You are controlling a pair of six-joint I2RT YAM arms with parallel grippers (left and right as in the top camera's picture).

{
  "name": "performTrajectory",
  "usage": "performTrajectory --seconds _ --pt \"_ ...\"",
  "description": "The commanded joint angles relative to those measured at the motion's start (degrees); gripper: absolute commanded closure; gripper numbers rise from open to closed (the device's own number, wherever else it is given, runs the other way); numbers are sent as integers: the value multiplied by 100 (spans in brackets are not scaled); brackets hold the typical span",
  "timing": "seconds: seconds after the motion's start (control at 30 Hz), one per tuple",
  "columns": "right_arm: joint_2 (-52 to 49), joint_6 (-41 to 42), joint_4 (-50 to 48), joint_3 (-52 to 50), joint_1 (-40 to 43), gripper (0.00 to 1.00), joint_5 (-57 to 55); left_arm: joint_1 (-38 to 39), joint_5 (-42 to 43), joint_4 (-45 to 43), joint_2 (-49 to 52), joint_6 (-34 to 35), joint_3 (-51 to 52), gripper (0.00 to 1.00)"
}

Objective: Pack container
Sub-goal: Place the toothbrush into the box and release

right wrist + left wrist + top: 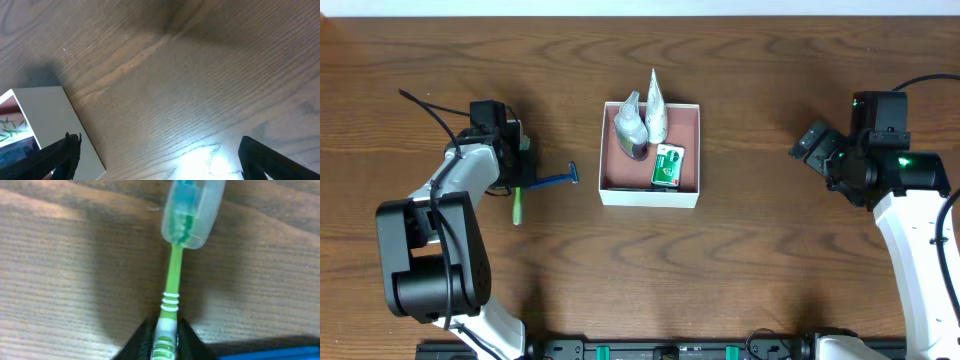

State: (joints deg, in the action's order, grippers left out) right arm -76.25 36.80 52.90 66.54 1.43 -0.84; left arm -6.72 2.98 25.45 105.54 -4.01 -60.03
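The container (650, 196), a square shallow white box with a pinkish-brown inside, sits mid-table and holds a grey tube, a white tube (655, 112) and a green-and-white packet (668, 165). Its white wall shows at the left of the right wrist view (47, 107). My left gripper (516, 170) is shut on the handle of a green toothbrush (172, 287), whose capped head (192, 210) lies on the wood; the brush's end shows from overhead (517, 208). A blue razor (557, 179) lies beside it. My right gripper (155, 155) is open and empty, right of the container.
The table is dark brown wood. The blue razor's handle also shows at the lower right of the left wrist view (265, 351). A black rail (660, 350) runs along the front edge.
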Motion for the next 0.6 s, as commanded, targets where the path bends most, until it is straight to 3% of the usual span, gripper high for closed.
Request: performTrajectory --seconds 0.0,0.2,0.3,0.43,0.57 --pt "-4 -22 9 15 26 1 2 -48 -74 240 -63 2 -7 93" --pt "-4 -22 9 15 26 1 2 15 -26 802 -1246 4 -109 94" --pt "-4 -22 9 15 26 1 2 184 490 1104 -2094 4 -109 94" --pt "-4 -22 9 15 26 1 2 688 1436 1388 -3202 2 -107 94" --pt "-4 -22 9 15 26 1 2 1609 1615 1458 -3989 -391 -107 94"
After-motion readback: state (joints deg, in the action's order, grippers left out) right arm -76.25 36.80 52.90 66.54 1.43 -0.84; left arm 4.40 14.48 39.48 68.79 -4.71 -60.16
